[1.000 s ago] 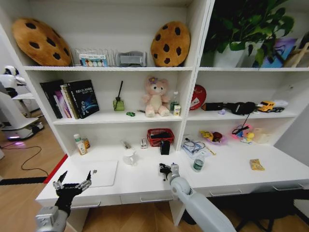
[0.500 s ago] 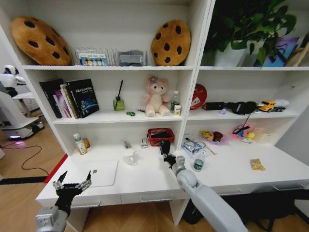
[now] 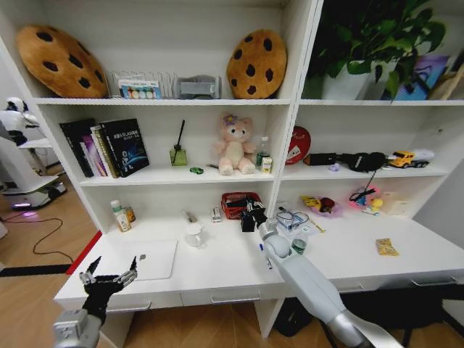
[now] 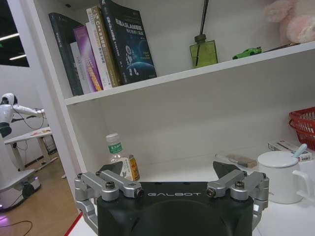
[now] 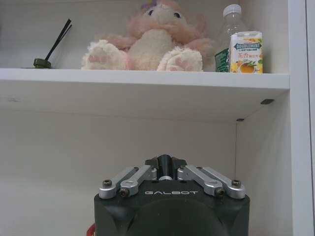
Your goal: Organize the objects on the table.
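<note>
Lower left of the head view: the left gripper hangs with jaws spread wide, unmoved, just before the long white desk and near the thin silver laptop. Centre: a slim blue pen now lies beside the right arm. Beyond, the right gripper, jaws closed on a thin dark object, has advanced to the red wire basket.

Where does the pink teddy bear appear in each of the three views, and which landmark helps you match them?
Head view: teddy sits mid-shelf, between diffuser and bottle.
Left wrist view: teddy on that shelf, beyond the green toy car.
Right wrist view: teddy faces the camera, beside the bottle.
Shared landmark: the diffuser on the teddy's shelf.
</note>
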Robot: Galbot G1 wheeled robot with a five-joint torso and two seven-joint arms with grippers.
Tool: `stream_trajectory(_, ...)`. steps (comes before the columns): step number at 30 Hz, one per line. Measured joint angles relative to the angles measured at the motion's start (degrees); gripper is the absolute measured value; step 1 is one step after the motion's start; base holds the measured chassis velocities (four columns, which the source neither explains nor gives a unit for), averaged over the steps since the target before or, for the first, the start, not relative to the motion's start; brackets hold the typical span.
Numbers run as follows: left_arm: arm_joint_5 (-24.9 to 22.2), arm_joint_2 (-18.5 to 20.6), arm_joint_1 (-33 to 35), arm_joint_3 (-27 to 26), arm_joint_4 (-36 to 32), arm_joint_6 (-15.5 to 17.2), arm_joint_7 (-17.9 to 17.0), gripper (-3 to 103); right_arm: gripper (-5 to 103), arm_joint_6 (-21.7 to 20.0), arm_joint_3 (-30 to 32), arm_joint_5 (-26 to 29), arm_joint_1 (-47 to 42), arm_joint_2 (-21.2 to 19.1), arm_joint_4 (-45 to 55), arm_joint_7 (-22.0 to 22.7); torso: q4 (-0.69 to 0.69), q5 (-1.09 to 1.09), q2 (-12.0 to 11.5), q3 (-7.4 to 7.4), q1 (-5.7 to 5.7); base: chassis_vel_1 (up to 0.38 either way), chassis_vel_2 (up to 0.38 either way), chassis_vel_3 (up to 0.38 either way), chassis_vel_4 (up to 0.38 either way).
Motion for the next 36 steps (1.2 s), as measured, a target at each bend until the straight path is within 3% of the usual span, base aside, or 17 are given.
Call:
stream_trajectory(6,0.0,0.0,0.0,0.0,0.0,0.0,0.0,100,14,8.8,1.9,-6.2,2.8,3.6,-11.5,-1.6,-0.01,-0.01,0.0,0.00,0.00,0.000,0.000,0.000,0.000)
stream_trajectory(13,0.0,0.0,0.0,0.0,0.0,0.0,0.0,100,14,14.1,3.2,-6.9,5.5,6.1,-18.2,-3.3,0.00,-0.01,0.0,0.00,0.00,0.000,0.000,0.000,0.000)
stream_trajectory(36,0.0,0.0,0.0,0.0,0.0,0.0,0.0,100,14,17.1,4.2,-6.3,10.9,8.7,-28.0,-7.0,0.00,0.00,0.0,0.00,0.00,0.000,0.000,0.000,0.000)
